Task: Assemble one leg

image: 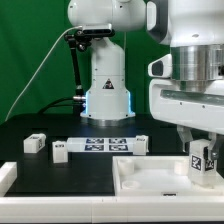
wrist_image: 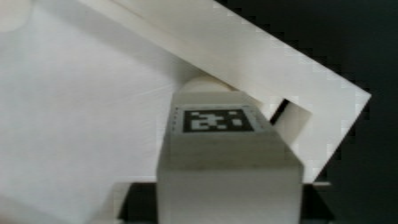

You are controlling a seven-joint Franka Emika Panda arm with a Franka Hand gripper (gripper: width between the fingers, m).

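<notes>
Exterior view: the claw [image: 200, 150] is down low over the desk [image: 60, 175], near its front edge toward the exterior view's right. It is letting go of the upright leg [image: 201, 160], tag face to the camera. The leg's lower end is at the near right corner region of the white panel [image: 150, 178]; whether it touches the panel I cannot tell. Two loose blocks [image: 35, 143] [image: 60, 151] lie toward the exterior view's left, beside the marker board [image: 100, 146] mid-desk.

Wrist view: the leg [wrist_image: 217, 150] fills the middle and its tag is readable. The panel [wrist_image: 89, 80] is behind it, with a corner edge and what looks like a dark notch just beside the leg. The fingers are mostly out of frame, so their place around the leg is judged from it sitting square in line with the camera.

Step, as a judgement: the leg has been carried to the panel corner and is being let go, in the release phase. The next move calls for opening the fingers clear of the leg without nudging the panel.
</notes>
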